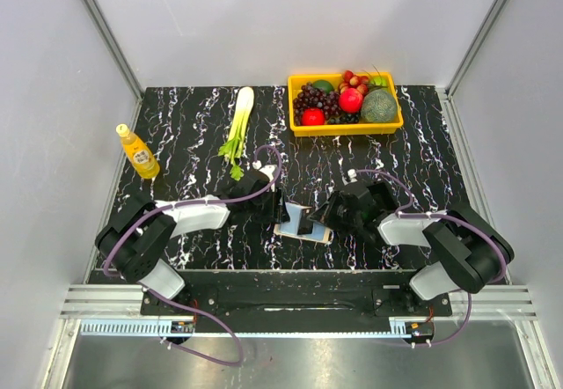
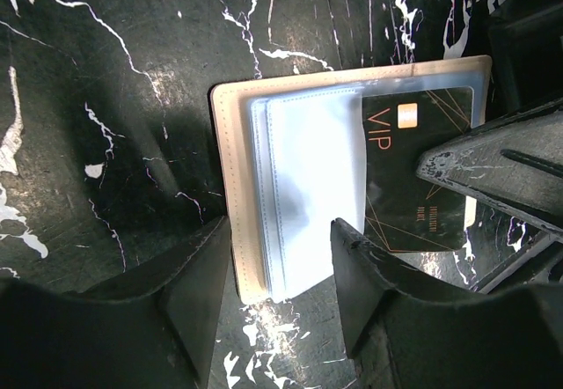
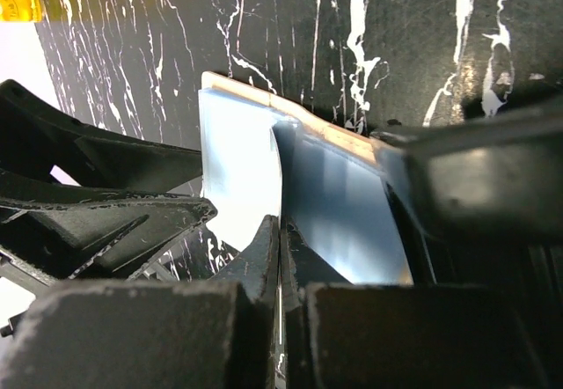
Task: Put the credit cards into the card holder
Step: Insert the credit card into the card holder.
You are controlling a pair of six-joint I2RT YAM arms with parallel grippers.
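Lying open by the middle of the near edge of the black, white-veined marble desk [image 1: 193, 134], the small beige folding card holder [image 1: 303, 223] shows light blue plastic sleeves [image 2: 308, 187] and a black card lettered VIP in copper [image 2: 413, 187] at its other half. The left pincer [image 2: 281, 226] stands spread, one finger on each side of the holder's sleeved end; whether they press it I cannot tell. The right pincer [image 3: 280, 235] is pressed together on a thin blue sleeve leaf lifting from the holder. A yellow plastic tray of fruit [image 1: 294, 107] sits at the far edge, a yellow bottle [image 1: 138, 151] near the left edge
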